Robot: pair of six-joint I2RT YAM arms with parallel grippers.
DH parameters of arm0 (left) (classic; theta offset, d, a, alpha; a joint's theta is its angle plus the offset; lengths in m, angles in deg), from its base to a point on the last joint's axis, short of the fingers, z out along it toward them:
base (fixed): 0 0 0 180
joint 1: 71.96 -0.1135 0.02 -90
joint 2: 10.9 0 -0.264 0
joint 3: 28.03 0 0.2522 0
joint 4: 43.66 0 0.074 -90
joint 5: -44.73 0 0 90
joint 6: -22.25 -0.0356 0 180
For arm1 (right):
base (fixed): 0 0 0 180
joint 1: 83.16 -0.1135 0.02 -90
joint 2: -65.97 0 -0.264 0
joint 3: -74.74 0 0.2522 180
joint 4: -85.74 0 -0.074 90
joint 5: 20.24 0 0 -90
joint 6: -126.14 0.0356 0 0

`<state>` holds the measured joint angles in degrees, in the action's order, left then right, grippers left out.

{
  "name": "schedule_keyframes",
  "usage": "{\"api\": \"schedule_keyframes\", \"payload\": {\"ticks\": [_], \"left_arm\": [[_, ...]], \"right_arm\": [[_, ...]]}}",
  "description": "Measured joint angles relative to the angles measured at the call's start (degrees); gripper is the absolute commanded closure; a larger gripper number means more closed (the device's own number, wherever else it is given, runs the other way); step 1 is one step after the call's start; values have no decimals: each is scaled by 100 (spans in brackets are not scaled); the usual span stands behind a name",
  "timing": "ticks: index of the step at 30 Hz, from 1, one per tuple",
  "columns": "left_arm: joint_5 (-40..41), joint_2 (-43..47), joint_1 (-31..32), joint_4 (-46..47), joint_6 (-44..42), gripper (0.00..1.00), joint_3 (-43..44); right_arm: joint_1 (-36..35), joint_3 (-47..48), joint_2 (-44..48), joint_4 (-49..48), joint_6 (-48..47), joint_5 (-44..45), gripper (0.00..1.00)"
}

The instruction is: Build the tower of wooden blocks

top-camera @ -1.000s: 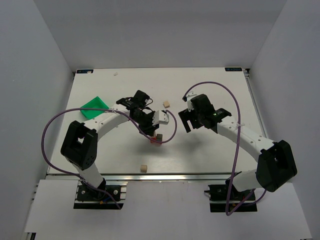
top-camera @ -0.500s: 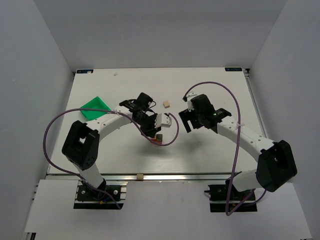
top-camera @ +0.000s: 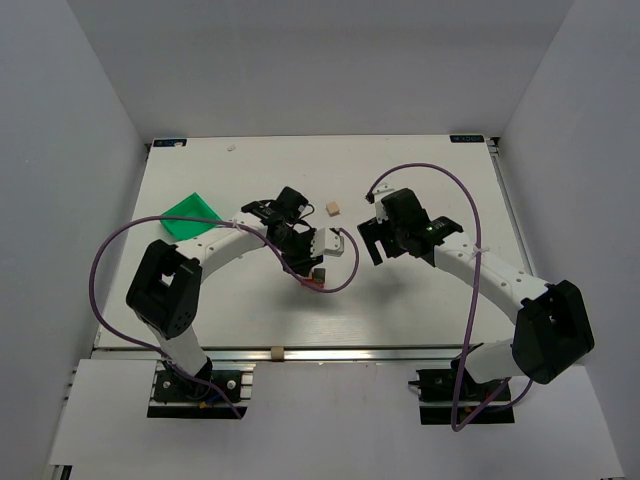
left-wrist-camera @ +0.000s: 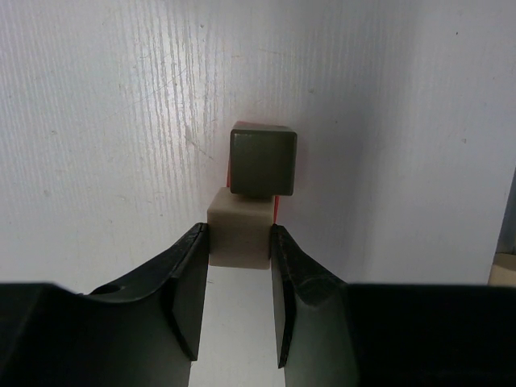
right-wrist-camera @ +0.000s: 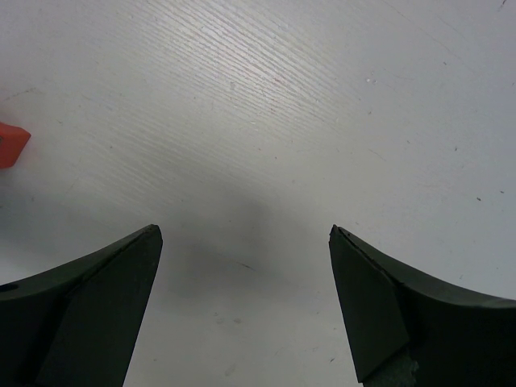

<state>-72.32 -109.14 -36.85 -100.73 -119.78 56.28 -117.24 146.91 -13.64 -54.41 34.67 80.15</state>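
In the left wrist view my left gripper (left-wrist-camera: 239,242) is shut on a pale beige cube (left-wrist-camera: 239,234). Just beyond the beige cube is the grey-brown cube (left-wrist-camera: 263,159), which sits on the red-orange base (left-wrist-camera: 276,208), only thin edges of which show. In the top view the left gripper (top-camera: 308,267) is at this small stack, with the grey-brown cube (top-camera: 319,272) and red base (top-camera: 312,284) visible. My right gripper (top-camera: 372,246) is open and empty to the stack's right, over bare table in its wrist view (right-wrist-camera: 246,242).
A loose beige cube (top-camera: 333,208) lies behind the stack. Another beige cube (top-camera: 279,352) rests on the rail at the table's near edge. A green bin (top-camera: 190,213) stands at the left. A red-orange corner (right-wrist-camera: 11,143) shows at the right wrist view's left edge.
The left gripper has shifted slightly right, toward the stack. The loose beige cube near the front has moved from the table onto the near rail. The right arm has not moved.
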Motion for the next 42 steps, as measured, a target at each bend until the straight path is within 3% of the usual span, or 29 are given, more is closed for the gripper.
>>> {"api": "schedule_keyframes", "payload": {"ticks": [21,31,36,42], "left_arm": [[35,-68,114,-17,2,90,-11],[103,-68,146,-17,-7,66,-11],[125,-68,151,-50,-66,48,-11],[168,-74,151,-214,-127,44,-11]], "right_arm": [[0,0,0,57,2,42,11],[0,0,0,85,2,44,11],[0,0,0,87,2,44,11],[0,0,0,94,2,42,11]]}}
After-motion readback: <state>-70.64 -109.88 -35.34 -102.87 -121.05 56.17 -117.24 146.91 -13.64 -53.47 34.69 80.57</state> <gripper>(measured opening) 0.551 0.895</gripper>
